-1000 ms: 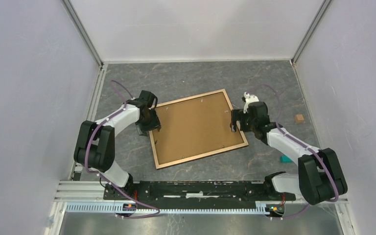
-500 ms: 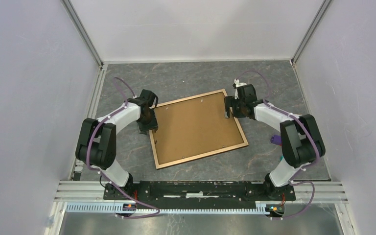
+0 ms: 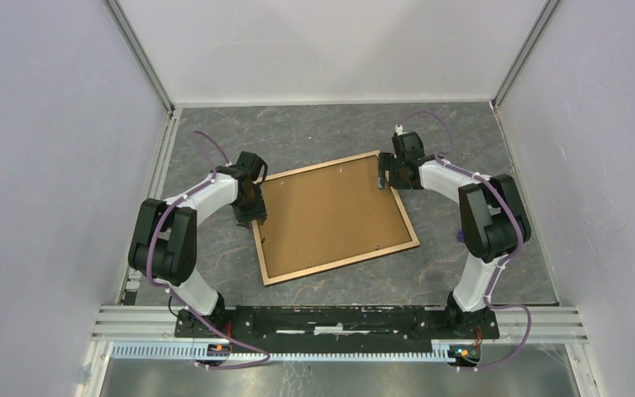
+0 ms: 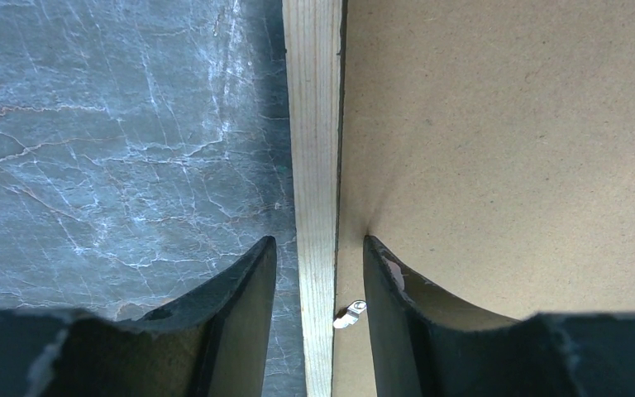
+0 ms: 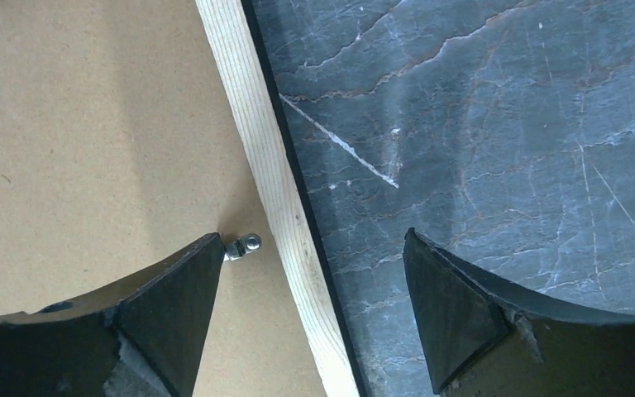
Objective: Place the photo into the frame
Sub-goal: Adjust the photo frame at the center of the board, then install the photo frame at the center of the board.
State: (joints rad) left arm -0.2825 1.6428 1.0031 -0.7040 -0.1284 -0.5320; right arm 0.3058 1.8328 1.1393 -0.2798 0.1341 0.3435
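The frame (image 3: 343,263) lies back side up on the grey table, its tan rails around a flat brown backing board (image 3: 331,215). The photo is hidden. My left gripper (image 3: 252,217) is open and straddles the left rail (image 4: 314,124), one finger over the table and the other over the board, beside a small metal clip (image 4: 349,314). My right gripper (image 3: 383,178) is open and straddles the right rail (image 5: 260,141) near the frame's far right corner, beside another clip (image 5: 244,246).
White enclosure walls stand at the back and on both sides. A metal rail (image 3: 159,165) runs along the table's left edge. The bent right arm (image 3: 488,223) stands over the table's right side.
My right gripper has moved along the frame's right rail toward its far corner, and the right arm has folded in. My left gripper has barely moved.
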